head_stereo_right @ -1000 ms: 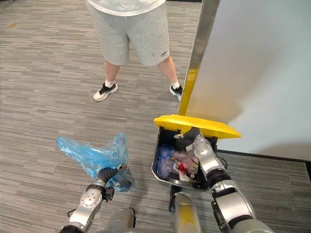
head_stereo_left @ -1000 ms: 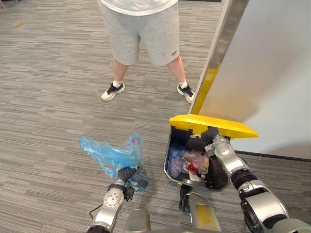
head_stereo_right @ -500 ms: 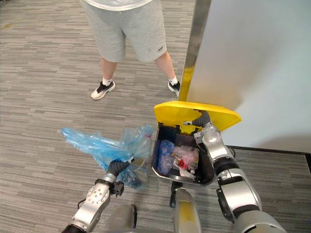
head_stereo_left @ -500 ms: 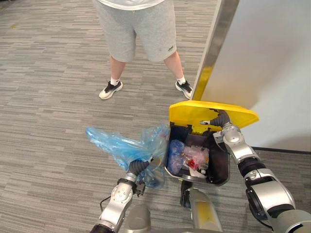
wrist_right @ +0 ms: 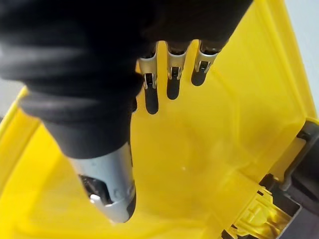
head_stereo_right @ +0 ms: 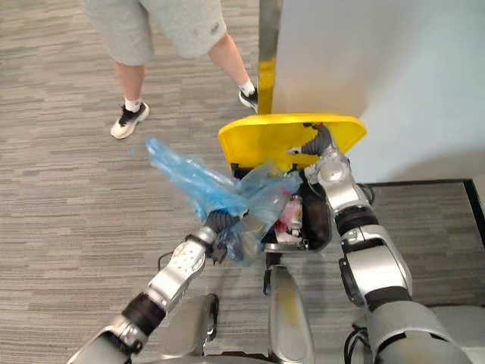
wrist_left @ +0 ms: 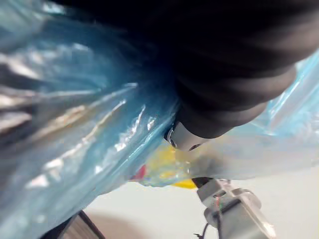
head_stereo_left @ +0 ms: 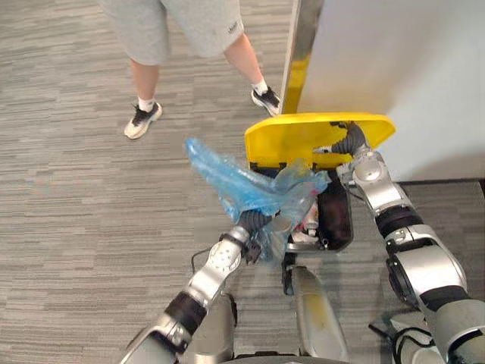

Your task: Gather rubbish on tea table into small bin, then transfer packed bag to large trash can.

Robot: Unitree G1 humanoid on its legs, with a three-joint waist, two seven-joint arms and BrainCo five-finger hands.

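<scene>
A crumpled blue plastic bag (head_stereo_left: 254, 186) of rubbish hangs at the open mouth of the large black trash can (head_stereo_left: 336, 221). My left hand (head_stereo_left: 252, 227) is shut on the bag's neck, just left of the can's rim; in the left wrist view the blue film (wrist_left: 84, 124) wraps round the hand's dark cover. The can's yellow lid (head_stereo_left: 303, 136) stands raised. My right hand (head_stereo_left: 350, 141) rests against the lid's underside with straight fingers (wrist_right: 172, 74) holding it up. Rubbish inside the can (head_stereo_right: 292, 216) shows beneath the bag.
A person in grey shorts and dark shoes (head_stereo_left: 142, 120) stands on the grey carpet beyond the can. A tall pale panel with a metal edge (head_stereo_left: 303, 45) rises right behind the can. Open carpet lies to the left.
My left hand has carried the blue bag up and to the right, from left of the can to the can's mouth. My right hand has pushed the yellow lid further open.
</scene>
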